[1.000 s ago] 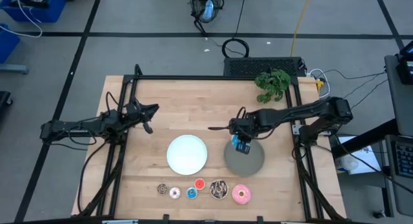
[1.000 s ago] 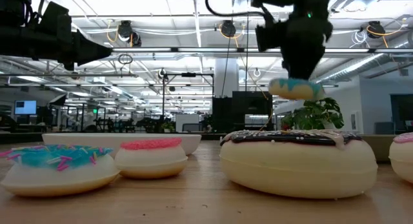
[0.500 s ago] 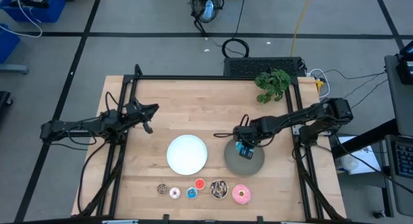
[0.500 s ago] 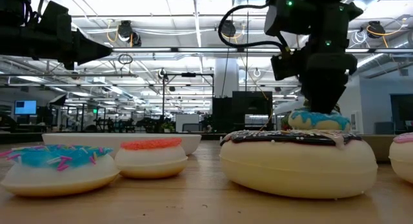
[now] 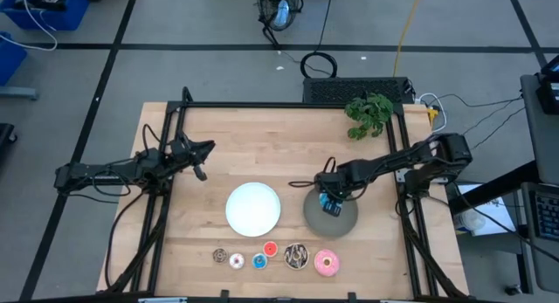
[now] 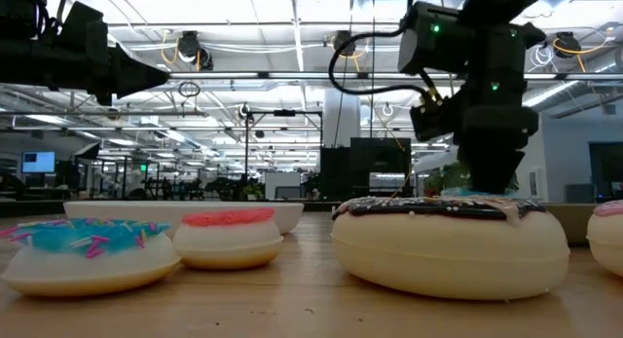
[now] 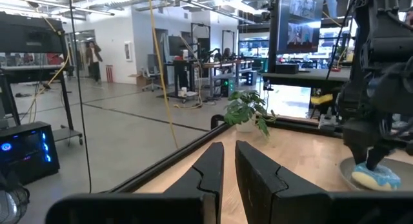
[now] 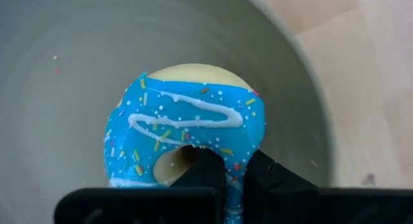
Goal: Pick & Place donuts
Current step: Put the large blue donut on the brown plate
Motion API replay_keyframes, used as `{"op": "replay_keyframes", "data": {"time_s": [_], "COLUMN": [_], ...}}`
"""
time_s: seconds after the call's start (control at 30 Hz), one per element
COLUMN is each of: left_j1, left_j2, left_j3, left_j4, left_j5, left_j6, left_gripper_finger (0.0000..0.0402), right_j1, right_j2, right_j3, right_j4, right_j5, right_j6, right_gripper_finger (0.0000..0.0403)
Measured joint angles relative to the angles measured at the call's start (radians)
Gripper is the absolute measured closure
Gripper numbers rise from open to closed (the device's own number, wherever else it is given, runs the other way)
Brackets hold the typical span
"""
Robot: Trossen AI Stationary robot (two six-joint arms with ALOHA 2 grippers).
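A: Status on the right gripper (image 5: 329, 203)?

B: Came down over the last second. It was carrying the blue donut (image 8: 184, 130) above the grey plate (image 5: 346, 221); now the donut is down in the plate, on the plate's upper part in the high view. Wrist view shows it lying on the grey surface.

A: Released?

B: No. Fingers remain clenched on the ring's near edge, one through the hole by the look of it. Donut placed, not let go.

A: Left gripper (image 7: 228, 167)?

B: Parked over the table's left side, well apart from everything. Fingers nearly together, nothing between them. No change there.

A: What's left of the task?

B: Row along the near edge is untouched: brown donut (image 5: 220, 256), white donut (image 5: 237, 262), small blue donut (image 5: 259, 262), red donut (image 5: 270, 249), dark donut (image 5: 296, 257), pink donut (image 5: 326, 263). White plate (image 5: 253, 208) has nothing on it. So I'd call it one of seven delivered, early in the job.

A: Next?

B: My guess: open the fingers, lift straight up so the donut doesn't drag along with the finger in the hole, then go for the row. Risk is the ring snagging on that finger at lift-off.
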Motion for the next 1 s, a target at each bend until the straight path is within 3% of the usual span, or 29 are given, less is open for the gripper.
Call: {"op": "replay_keyframes", "data": {"time_s": [0.3,0.7,1.0], "left_j1": [0.000,0.000,0.000], "left_j2": [0.000,0.000,0.000], "left_j3": [0.000,0.000,0.000], "left_j4": [-0.006,-0.007,-0.006], "left_j5": [0.000,0.000,0.000], "left_j6": [0.000,0.018,0.018], "left_gripper_finger": [0.0357,0.0357,0.0357], "right_j1": [-0.003,-0.006,-0.023], "right_j2": [0.037,-0.062,-0.077], "right_j3": [0.004,-0.002,-0.001], "right_j4": [0.013,0.018,-0.017], "right_j5": [-0.020,-0.024,-0.024], "right_j6": [-0.049,-0.060,-0.074], "right_gripper_finger": [0.0377,0.0237,0.0195]}}
